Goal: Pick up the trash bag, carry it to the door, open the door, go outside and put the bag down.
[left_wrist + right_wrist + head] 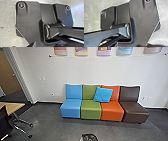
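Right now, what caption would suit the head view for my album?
A blue cushion leans on four colourful joined seats.

The robot's body has a wide plate of dark grey colour, which looks smooth and has rounded corners, a narrow black groove and a thin pale line along its edge. On its corners there are round fittings, each one with a whitish ring around a shiny centre with small spots of colour, and in the middle part is a short row of small light marks. The jointed bar is dark and has flat, angular sides, with a silvery curved band at its joint.
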